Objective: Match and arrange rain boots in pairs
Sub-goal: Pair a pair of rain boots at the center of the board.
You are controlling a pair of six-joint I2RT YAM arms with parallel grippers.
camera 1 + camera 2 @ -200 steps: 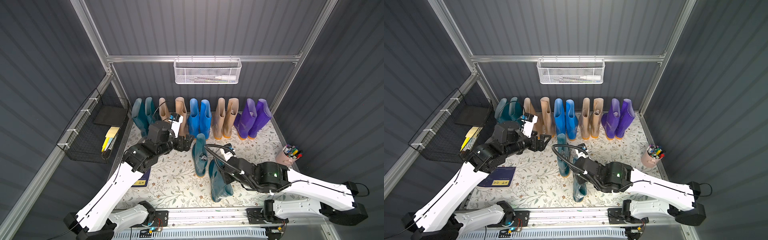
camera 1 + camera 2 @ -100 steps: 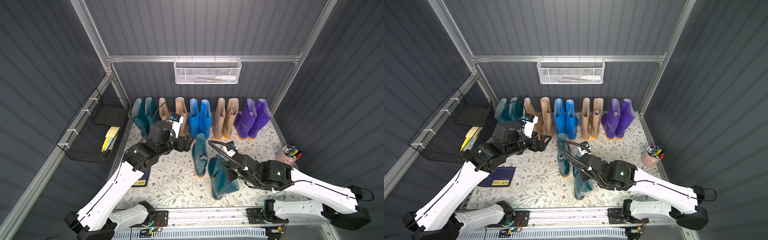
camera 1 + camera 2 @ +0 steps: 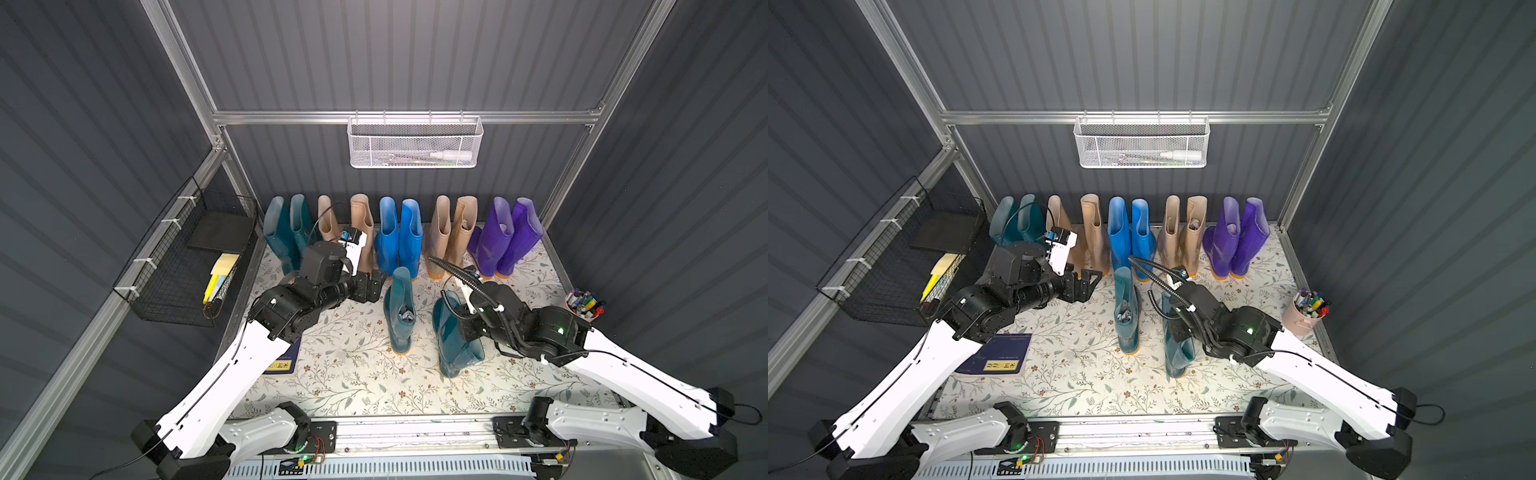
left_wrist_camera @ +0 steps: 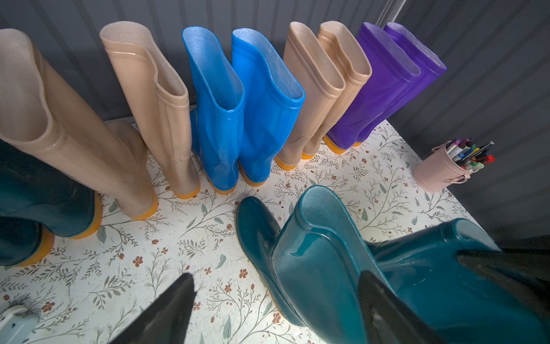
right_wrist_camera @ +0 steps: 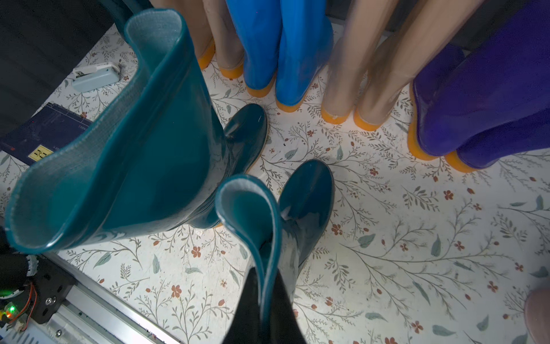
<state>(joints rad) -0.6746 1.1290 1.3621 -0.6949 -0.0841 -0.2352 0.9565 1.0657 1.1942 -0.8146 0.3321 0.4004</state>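
- Ten boots stand paired at the back: teal pair (image 3: pixel 276 237), beige pair (image 3: pixel 360 216), blue pair (image 3: pixel 388 237), second beige pair (image 3: pixel 440 232), purple pair (image 3: pixel 494 241).
- Left gripper (image 3: pixel 374 286), jaws spread and empty, hovers just left of a teal boot (image 3: pixel 397 332) mid-mat (image 3: pixel 345 365).
- Right gripper (image 5: pixel 265 297) pinches the cuff of the second teal boot (image 3: pixel 451 340), just right of the first.

We are seeing glossy, smooth rubber boots (image 4: pixel 321 268) lined with woven cloth. We are also noting a matt printed mat (image 3: pixel 353 374), a metal mesh basket (image 3: pixel 413 145) and matt ribbed walls (image 3: pixel 415 54).
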